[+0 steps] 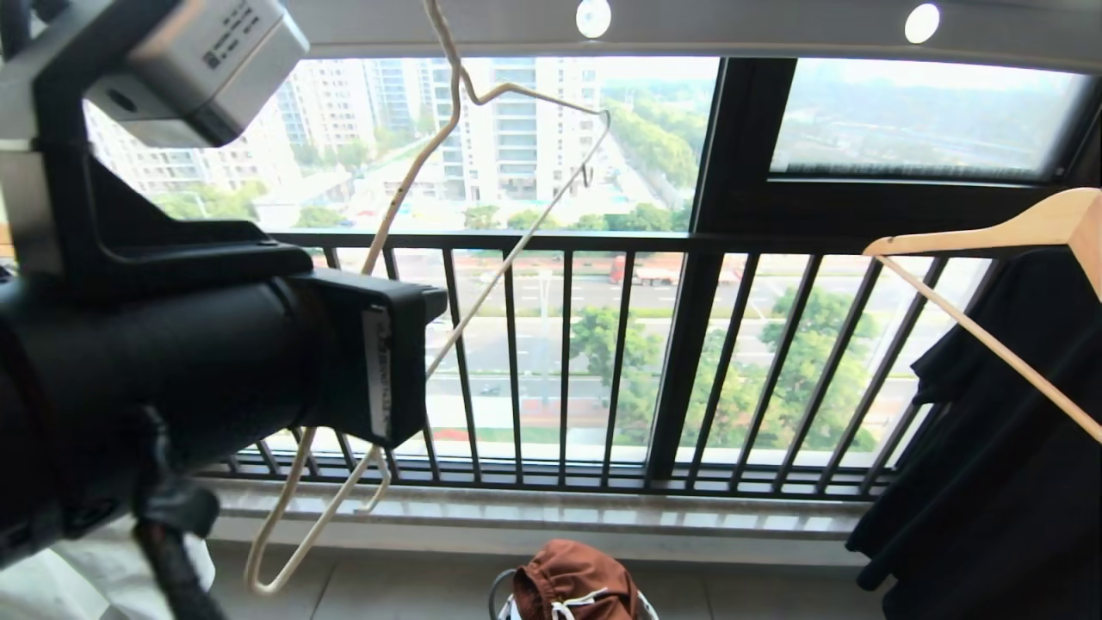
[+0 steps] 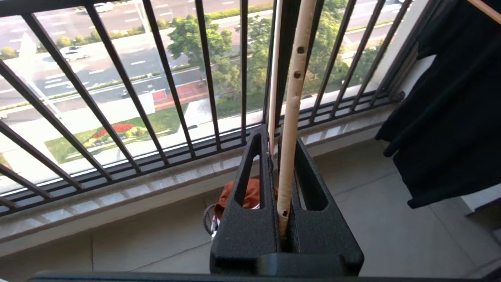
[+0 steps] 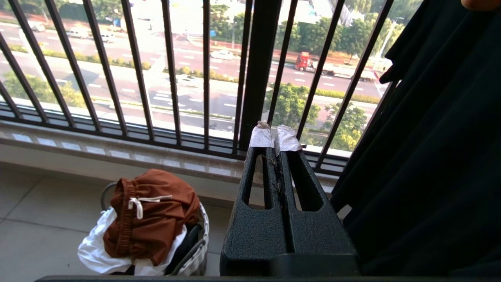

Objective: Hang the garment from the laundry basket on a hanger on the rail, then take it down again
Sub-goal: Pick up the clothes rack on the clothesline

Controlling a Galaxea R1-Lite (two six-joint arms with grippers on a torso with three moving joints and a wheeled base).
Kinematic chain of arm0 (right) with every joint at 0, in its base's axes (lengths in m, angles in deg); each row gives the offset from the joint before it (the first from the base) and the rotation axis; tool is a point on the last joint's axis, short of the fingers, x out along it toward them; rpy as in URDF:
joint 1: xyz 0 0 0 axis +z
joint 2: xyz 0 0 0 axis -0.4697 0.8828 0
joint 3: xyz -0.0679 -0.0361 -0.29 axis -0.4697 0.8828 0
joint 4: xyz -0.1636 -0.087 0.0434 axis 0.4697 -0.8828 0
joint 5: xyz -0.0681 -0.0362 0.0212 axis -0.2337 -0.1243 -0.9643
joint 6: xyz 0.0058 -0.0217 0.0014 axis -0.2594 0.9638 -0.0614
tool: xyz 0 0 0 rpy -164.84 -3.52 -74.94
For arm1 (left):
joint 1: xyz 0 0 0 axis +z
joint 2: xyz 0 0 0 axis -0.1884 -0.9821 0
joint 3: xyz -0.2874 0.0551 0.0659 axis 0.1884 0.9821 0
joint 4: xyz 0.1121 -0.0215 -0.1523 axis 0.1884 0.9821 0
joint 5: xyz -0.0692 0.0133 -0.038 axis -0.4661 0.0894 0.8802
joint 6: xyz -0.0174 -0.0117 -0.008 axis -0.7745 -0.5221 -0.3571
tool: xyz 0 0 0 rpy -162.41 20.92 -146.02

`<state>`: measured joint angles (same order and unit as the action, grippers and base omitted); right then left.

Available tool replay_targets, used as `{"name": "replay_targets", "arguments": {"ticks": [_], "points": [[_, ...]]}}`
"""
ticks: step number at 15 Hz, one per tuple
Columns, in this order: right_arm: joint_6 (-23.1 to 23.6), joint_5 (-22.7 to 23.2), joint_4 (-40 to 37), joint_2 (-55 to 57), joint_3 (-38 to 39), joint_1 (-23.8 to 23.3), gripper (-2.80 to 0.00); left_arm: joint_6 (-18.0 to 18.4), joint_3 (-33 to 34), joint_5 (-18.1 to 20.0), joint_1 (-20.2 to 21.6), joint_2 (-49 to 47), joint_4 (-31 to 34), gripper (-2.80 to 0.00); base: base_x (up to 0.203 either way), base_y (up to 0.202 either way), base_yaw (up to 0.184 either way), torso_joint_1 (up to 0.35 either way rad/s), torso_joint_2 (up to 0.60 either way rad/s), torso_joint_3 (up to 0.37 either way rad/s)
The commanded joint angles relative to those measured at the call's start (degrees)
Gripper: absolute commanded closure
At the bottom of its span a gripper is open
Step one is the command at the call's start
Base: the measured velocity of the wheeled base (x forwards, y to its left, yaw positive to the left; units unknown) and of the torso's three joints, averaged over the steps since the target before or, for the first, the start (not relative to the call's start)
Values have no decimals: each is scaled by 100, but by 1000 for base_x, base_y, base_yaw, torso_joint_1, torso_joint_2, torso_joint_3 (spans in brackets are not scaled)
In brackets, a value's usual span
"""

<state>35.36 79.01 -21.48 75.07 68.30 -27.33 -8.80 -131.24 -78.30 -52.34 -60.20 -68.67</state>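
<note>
Left end effector (image 2: 282, 156) is clamped narrow on the cream hanger (image 1: 405, 185); only the left wrist view shows the grip, since in the head view the arm body blocks the fingers. Head view alone shows the hanger's hook reaching up to the grey rail (image 1: 740, 26), the hanger tilted. Shorts (image 3: 150, 213) lie bunched on top of the laundry basket (image 3: 197, 250), on the floor below and beyond the left end effector. Right end effector (image 3: 274, 143) is closed on nothing, the basket low to its side, dark clothing (image 3: 438, 137) just beside it on the other side.
</note>
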Motion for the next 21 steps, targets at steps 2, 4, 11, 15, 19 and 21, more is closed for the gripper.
{"name": "replay_targets", "arguments": {"ticks": [2,4,11,15,19,21], "points": [[2,4,0,7,0,2,0,4,602,323,0,507,35,0,0,0,0,0,0,0],[2,4,0,7,0,2,0,12,958,672,0,623,50,0,0,0,0,0,0,0],[2,4,0,7,0,2,0,69,1462,1864,533,582,55,0,0,0,0,0,0,0],[2,4,0,7,0,2,0,500,1636,2716,1393,75,-2,0,0,0,0,0,0,0],[2,3,0,7,0,2,0,697,1704,3228,1696,-405,-185,0,0,0,0,0,0,0],[11,4,0,7,0,2,0,722,1863,3688,1834,-570,-489,0,0,0,0,0,0,0]]}}
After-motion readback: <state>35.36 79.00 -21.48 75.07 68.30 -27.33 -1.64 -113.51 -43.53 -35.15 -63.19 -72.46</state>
